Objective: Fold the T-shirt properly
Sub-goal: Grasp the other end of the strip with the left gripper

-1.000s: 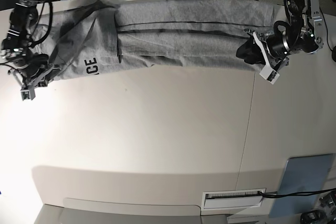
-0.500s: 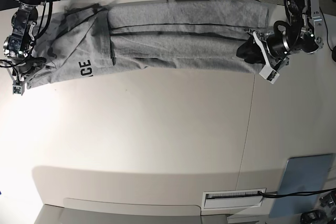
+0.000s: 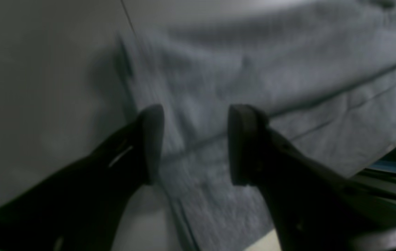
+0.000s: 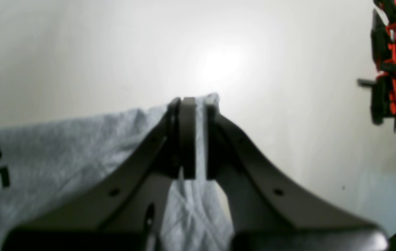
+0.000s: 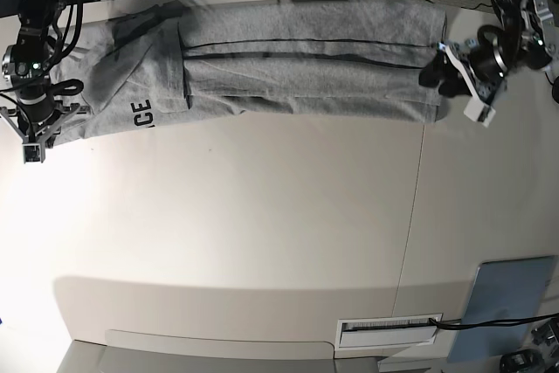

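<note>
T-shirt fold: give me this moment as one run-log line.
T-shirt: long folded band on table | left gripper: open, above hem end | right gripper: shut on T-shirt corner

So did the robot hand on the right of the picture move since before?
Yes. The left gripper has let go of the shirt and pulled back toward the table's right edge.

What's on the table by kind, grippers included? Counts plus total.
T-shirt: 1
Grippers: 2, left gripper and right gripper
White slotted tray: 1
Grey-blue panel: 1
Total: 5
</note>
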Robot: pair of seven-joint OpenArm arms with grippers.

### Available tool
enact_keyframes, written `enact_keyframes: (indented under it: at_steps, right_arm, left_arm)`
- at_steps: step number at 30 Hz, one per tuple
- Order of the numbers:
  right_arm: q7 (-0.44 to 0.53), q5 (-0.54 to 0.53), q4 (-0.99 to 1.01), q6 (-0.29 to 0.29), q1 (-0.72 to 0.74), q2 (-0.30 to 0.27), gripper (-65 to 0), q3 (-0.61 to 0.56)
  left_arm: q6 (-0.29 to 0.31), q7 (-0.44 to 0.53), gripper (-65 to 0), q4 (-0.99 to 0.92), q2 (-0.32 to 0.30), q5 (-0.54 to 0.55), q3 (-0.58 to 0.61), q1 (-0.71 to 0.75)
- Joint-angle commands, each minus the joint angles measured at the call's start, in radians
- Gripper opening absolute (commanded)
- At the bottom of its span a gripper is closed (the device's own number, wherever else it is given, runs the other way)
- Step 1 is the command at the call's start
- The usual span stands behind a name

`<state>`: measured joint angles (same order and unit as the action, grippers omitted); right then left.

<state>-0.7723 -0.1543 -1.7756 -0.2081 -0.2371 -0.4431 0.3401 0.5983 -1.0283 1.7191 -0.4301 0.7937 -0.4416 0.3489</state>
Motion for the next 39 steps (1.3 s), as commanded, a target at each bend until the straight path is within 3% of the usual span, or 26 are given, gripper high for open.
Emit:
enact_keyframes:
  at_steps: [1,4,11,17,23,25,29,34,39]
  right_arm:
    - [0.015,-0.013,-0.031,0.003,-0.001,-0.019,-60.8,0.009]
    - [0.003,-0.044,-0.068,0.003,-0.034,-0.019,-60.8,0.009]
    - [-0.026,-0.043,-0.098,0.002,-0.068,-0.019,-60.8,0.009]
    - [-0.047,-0.043,-0.098,0.002,-0.068,-0.019,-60.8,0.009]
    - [-0.051,-0.043,-0.098,0.002,-0.068,-0.019,-60.8,0.009]
    - [-0.063,-0.043,-0.098,0.002,-0.068,-0.019,-60.8,0.009]
    - [-0.069,-0.043,-0.098,0.002,-0.068,-0.019,-60.8,0.009]
    - [-0.089,-0.045,-0.125,0.003,-0.068,-0.019,-60.8,0.009]
    - [-0.095,-0.047,-0.204,0.003,-0.113,-0.019,-60.8,0.009]
  left_arm:
    - [-0.012,0.047,-33.1,0.005,-0.013,-0.004,-0.007,0.003]
    - [-0.058,0.107,-33.1,-0.022,-0.01,-0.065,-0.007,0.006]
    - [-0.077,0.12,-33.1,-0.122,0.013,-0.053,-0.007,-0.003]
    - [0.006,0.018,-33.2,-0.23,0.014,0.155,-0.007,-0.002]
    - [0.031,-0.037,-33.6,-0.235,0.02,0.262,-0.007,0.0]
    - [0.027,-0.021,-39.7,-0.235,0.02,0.261,-0.007,0.0]
    - [0.027,0.03,-65.0,-0.235,0.02,0.213,-0.007,0.0]
    - [-0.105,0.112,-65.0,-0.234,0.008,0.042,-0.007,-0.024]
    - [-0.109,0.11,-65.0,-0.216,-0.037,-0.074,-0.007,-0.07]
